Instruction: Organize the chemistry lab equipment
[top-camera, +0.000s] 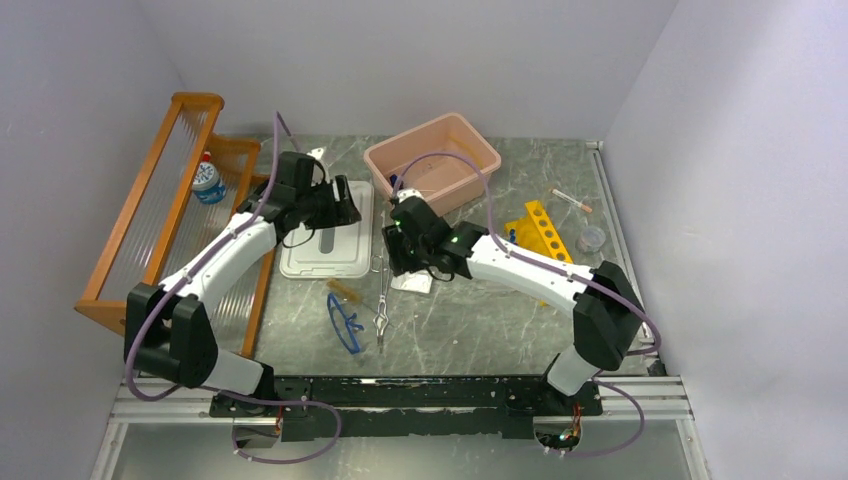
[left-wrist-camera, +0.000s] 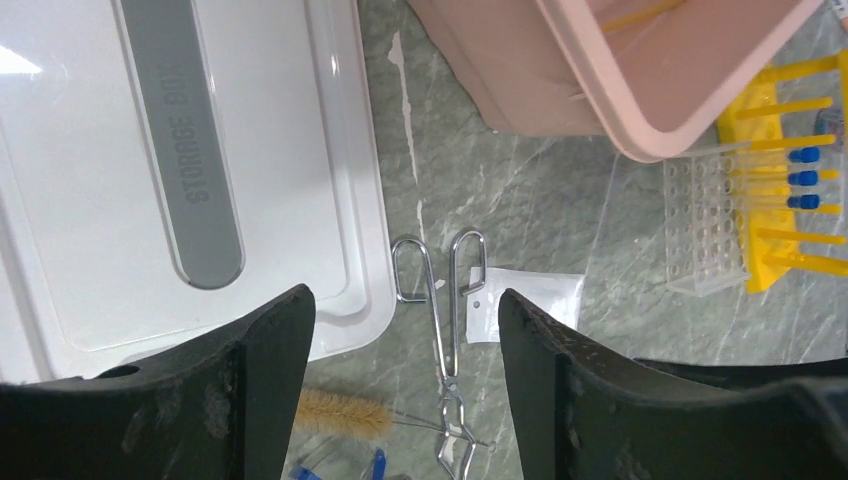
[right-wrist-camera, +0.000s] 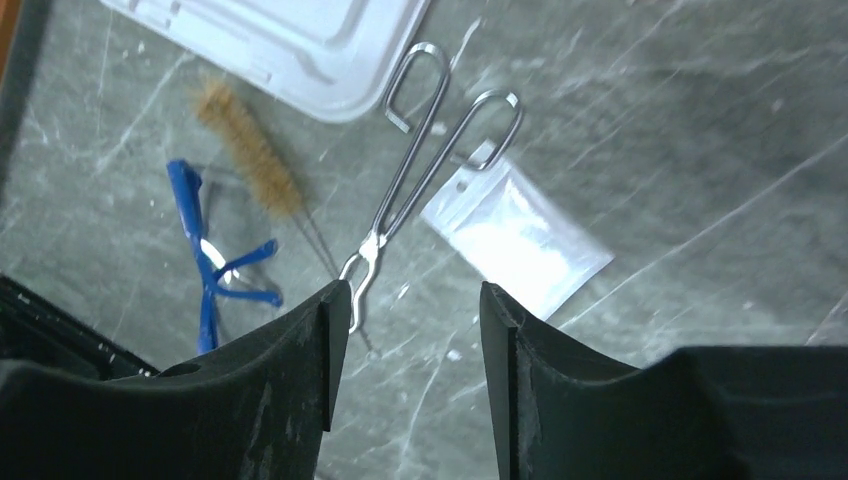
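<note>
Right pincer (right-wrist-camera: 412, 300), closest to its own camera, has its two black fingers apart with nothing between them. It hangs over the one pair of metal forceps (right-wrist-camera: 400, 200), which lies flat on the table (top-camera: 480, 320) with its narrow end close to one fingertip. One white packet (right-wrist-camera: 515, 240) lies touching one of the forceps' ring handles. One tan brush (right-wrist-camera: 250, 150) lies just beside the forceps on the other side, and one pair of blue-framed safety glasses (right-wrist-camera: 210, 260) lies near the brush.

The left pincer (left-wrist-camera: 405, 300) is likewise spread and empty, above the forceps' handles and the edge of one white lid (left-wrist-camera: 270, 150) marked STORAGE BOX. Beyond them stands one pink tub (top-camera: 432, 160). Beside it, one yellow rack (left-wrist-camera: 790, 200) holds three blue-capped tubes (left-wrist-camera: 805, 178). One orange shelf (top-camera: 150, 210) stands at the table's left side.
</note>
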